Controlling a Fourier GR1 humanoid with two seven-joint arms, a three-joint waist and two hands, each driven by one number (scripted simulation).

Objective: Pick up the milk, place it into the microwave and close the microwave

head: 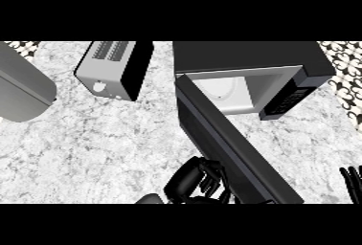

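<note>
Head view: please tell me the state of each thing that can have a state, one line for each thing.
Microwave: open, inside visible, no milk seen in it.
Microwave door: swung wide out toward the robot.
Toaster: upright on the counter, slots look empty.
Left hand: fingers curled, against the door's outer face; holds nothing visible.
Right hand: only fingertips show at the right edge, straight, resting.

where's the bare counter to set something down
Bare marble counter lies below the silver toaster, between the grey rounded appliance and the black microwave door. Crowded: left hand beside that open door; right hand at the edge.
</note>
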